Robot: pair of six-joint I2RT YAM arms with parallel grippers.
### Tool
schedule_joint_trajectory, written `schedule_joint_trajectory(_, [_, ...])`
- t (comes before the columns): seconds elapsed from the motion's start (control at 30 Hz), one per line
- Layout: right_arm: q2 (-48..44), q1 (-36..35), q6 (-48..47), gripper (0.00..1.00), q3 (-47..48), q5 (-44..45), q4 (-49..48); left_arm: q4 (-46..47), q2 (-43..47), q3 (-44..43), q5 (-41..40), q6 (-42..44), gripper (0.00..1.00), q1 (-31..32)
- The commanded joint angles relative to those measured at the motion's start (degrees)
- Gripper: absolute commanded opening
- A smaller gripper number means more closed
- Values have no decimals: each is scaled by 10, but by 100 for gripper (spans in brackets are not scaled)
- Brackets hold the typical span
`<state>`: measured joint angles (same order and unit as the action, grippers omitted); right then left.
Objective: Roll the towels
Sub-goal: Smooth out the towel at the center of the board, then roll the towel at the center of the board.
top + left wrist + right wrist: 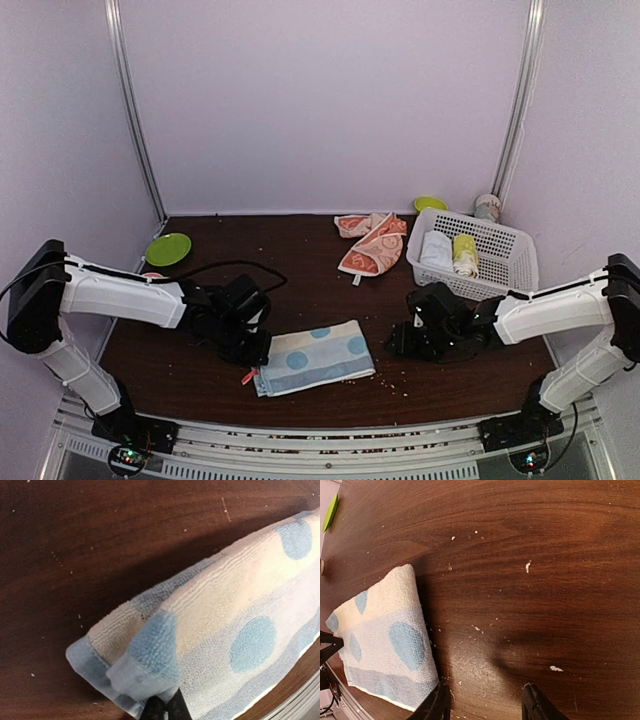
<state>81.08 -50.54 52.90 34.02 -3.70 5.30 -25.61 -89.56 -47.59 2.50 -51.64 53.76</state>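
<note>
The light blue dotted towel (315, 357) lies folded flat near the front middle of the table. My left gripper (256, 352) is shut on its left corner, which is pinched up between the fingertips in the left wrist view (150, 675). The same towel shows at the left of the right wrist view (382, 640). My right gripper (400, 343) is open and empty, low over bare table just right of the towel, its fingers (437, 705) apart. The orange towel with cream patterns (372, 240) lies crumpled at the back middle.
A white basket (505, 262) at the back right holds a white roll (436, 250) and a yellow-green roll (465, 254). A green plate (168, 248) sits at the back left, another green dish (430, 204) and a cup (487, 207) behind the basket. Crumbs dot the table.
</note>
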Motion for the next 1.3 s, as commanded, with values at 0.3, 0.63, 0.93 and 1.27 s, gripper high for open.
schedule_joint_trajectory(0.3, [92, -18, 30, 49, 59, -73, -77, 19, -12, 41, -29, 1, 0, -8])
schedule_joint_trajectory(0.63, [166, -22, 51, 32, 79, -111, -111, 17, -14, 55, -45, 7, 0, -12])
schedule_joint_trajectory(0.93, [144, -25, 36, 0, 79, -54, -64, -51, 38, 18, -59, 43, 46, -12])
schedule_joint_trajectory(1.27, [102, -25, 16, 0, 65, -9, -17, -57, 79, -81, -5, 102, 53, -11])
